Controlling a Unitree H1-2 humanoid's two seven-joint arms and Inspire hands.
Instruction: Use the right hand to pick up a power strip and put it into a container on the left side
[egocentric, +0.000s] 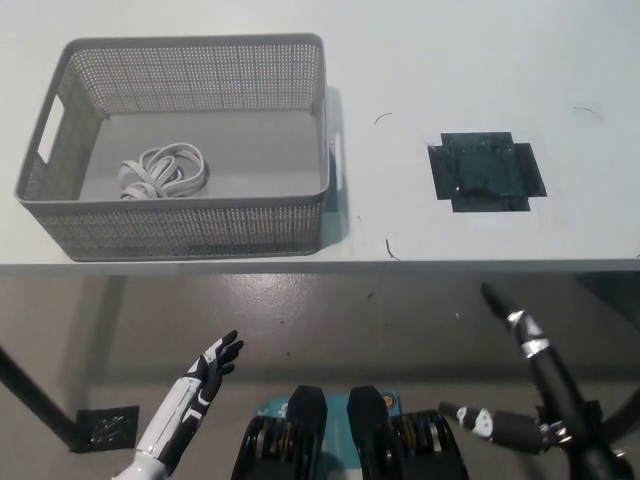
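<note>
Cable coils (160, 169) lie white and looped inside the grey perforated basket (190, 225) at the table's (400, 60) left; any strip body is hard to make out. Both hands hang below the table edge, empty, fingers spread: black right hand (530, 385), white left hand (205, 375). Dark tape patch (487, 175) marks the tabletop.

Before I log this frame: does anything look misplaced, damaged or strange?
Nothing looks damaged or spilled. The coiled white cable lies inside the grey basket. A dark tape patch marks the table. Both hands, left and right, are below the table edge, holding nothing.
</note>
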